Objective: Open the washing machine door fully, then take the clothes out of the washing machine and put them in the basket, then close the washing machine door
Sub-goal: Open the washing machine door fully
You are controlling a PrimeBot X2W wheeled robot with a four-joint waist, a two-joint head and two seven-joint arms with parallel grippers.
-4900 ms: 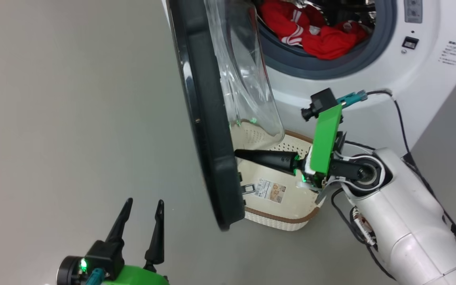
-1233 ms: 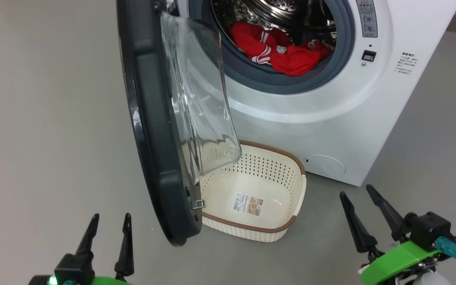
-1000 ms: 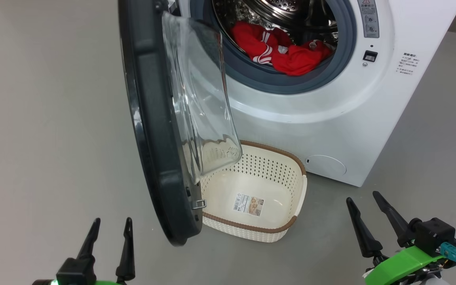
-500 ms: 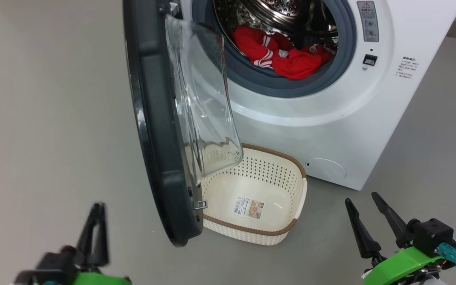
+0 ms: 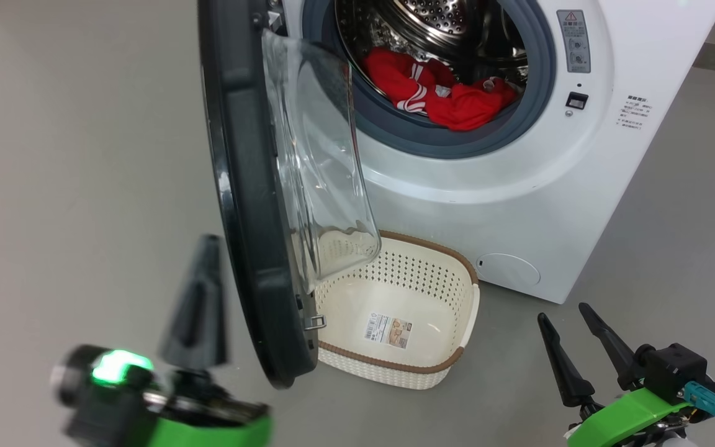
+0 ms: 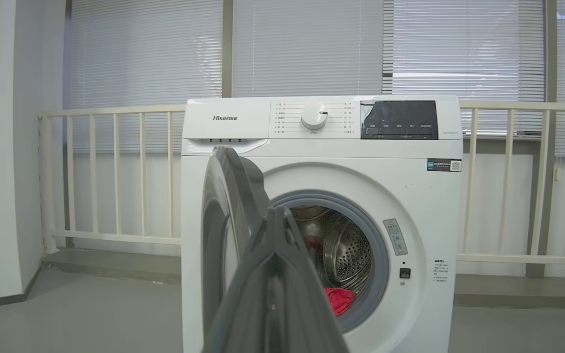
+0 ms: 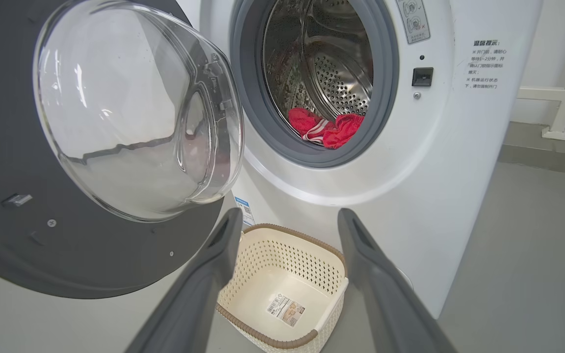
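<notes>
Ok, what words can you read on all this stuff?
"Hisense": on the big white boxy washing machine, top left panel.
Print around its white round dial: too small.
Chinese notice on its front: too small.
Small dark-blue sticker: too small.
Paper label in the cream-white perforated plastic basket: too small.

Red clothes (image 7: 324, 130) lie inside the washing machine (image 7: 439, 162).
</notes>
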